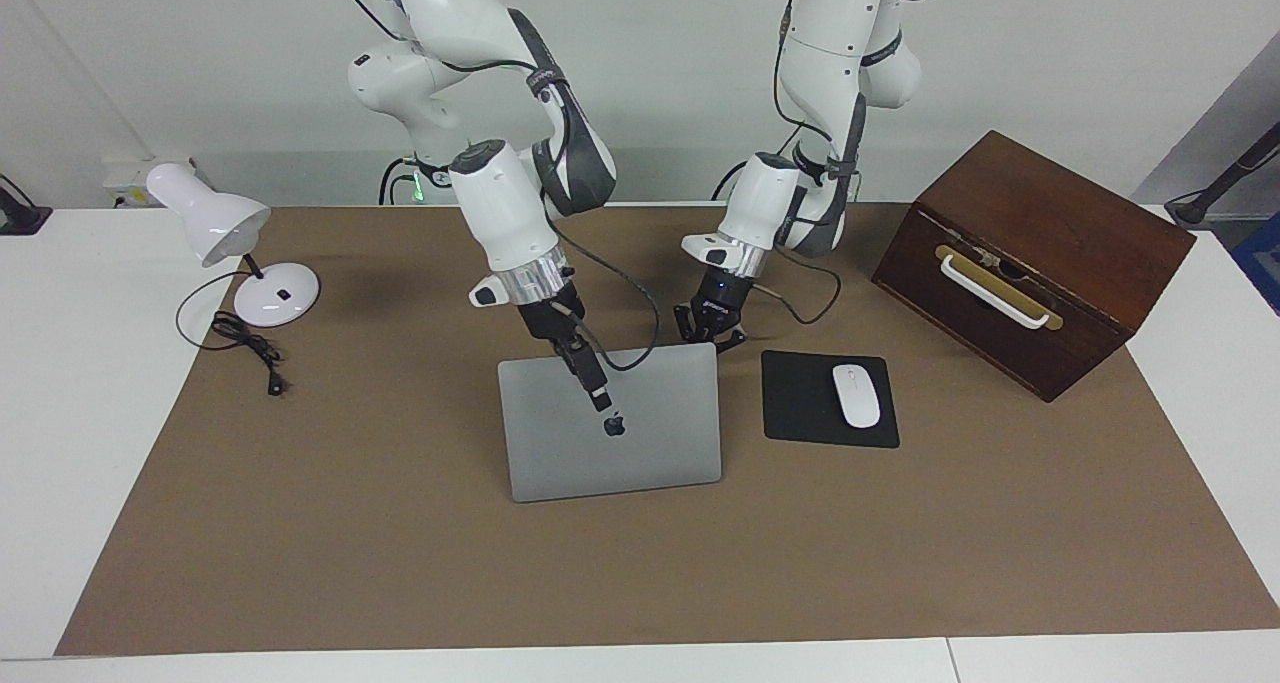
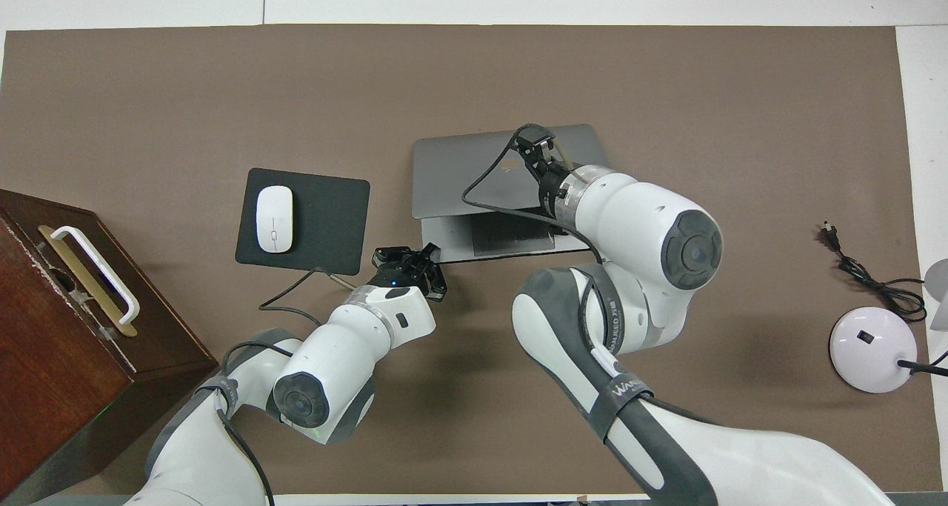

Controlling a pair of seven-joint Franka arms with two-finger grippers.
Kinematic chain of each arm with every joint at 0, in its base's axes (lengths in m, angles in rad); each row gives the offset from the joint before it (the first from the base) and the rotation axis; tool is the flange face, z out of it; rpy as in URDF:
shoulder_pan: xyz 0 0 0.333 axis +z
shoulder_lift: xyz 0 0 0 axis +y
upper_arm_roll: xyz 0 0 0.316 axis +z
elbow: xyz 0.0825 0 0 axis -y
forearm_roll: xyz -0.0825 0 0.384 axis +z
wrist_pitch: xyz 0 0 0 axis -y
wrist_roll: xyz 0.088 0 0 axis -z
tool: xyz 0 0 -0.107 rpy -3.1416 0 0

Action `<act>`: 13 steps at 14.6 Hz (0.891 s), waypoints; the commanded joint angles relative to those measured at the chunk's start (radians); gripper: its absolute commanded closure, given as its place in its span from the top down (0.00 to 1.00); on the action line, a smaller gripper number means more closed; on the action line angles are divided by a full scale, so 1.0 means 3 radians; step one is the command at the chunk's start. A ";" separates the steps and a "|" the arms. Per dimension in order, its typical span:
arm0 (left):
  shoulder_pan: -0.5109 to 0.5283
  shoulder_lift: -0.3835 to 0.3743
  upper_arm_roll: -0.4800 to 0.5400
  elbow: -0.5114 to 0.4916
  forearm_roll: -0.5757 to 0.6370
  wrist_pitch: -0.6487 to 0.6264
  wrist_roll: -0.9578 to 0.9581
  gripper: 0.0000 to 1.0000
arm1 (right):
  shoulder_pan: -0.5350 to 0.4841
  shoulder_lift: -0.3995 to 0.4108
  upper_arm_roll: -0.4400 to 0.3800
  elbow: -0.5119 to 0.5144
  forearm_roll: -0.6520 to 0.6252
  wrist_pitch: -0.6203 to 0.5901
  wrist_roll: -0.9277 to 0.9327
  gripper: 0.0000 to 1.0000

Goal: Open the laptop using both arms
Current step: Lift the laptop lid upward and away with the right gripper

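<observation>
The silver laptop lies mid-table with its lid tilted up from the edge nearer the robots. In the overhead view its base and trackpad show beneath. My right gripper reaches over the raised edge, wide open, one finger lying on the lid's outer face just above the logo. My left gripper is shut and low at the base's corner nearest the mouse pad. I cannot tell whether it touches the base.
A black mouse pad with a white mouse lies beside the laptop, toward the left arm's end. A brown wooden box stands past it. A white desk lamp and its cord sit at the right arm's end.
</observation>
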 commanded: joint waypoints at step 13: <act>-0.0053 0.0215 0.0033 0.0095 0.0048 0.0050 0.0040 0.00 | -0.0240 0.0658 -0.0025 0.1275 -0.0119 -0.0741 0.0061 1.00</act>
